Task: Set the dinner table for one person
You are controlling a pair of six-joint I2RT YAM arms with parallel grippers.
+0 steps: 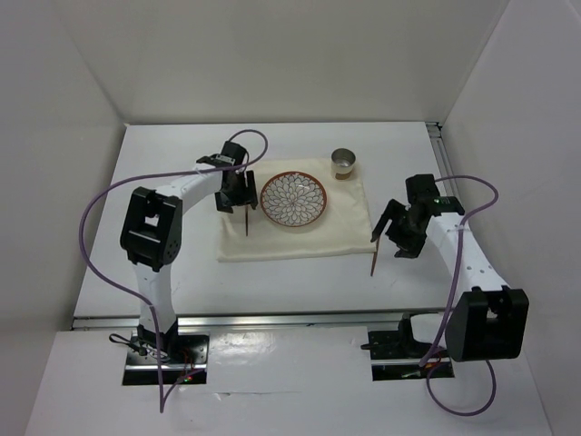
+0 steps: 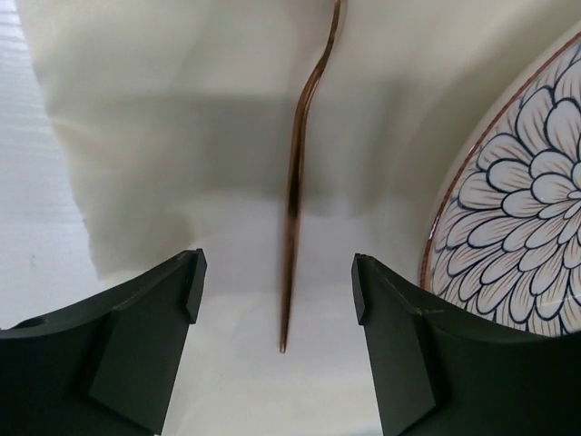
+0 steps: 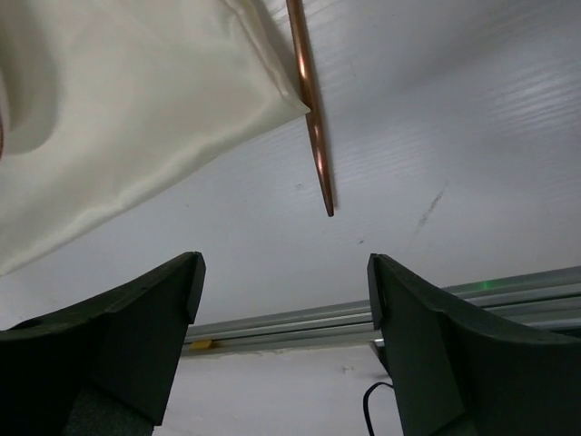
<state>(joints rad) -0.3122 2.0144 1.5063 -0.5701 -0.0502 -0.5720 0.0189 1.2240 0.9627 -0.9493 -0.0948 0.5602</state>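
Copper utensil (image 2: 295,200) on cream placemat (image 2: 163,136), left end effector (image 2: 277,277) wide, right end effector (image 3: 283,272) wide, both empty

Top external: high behind the arm bases, looking down and away, taking in the whole white surface (image 1: 182,272) from well back.
Left wrist: close above the placemat (image 2: 136,136), looking down between the left fingers (image 2: 150,345).
Right wrist: close over the placemat's near right corner, with the rail (image 3: 300,327) showing between the right fingers (image 3: 454,354).
Shared: top and left wrist both show the plate (image 2: 536,209) and the left copper utensil (image 2: 295,227). Top and right wrist both show the right copper utensil (image 3: 313,127).
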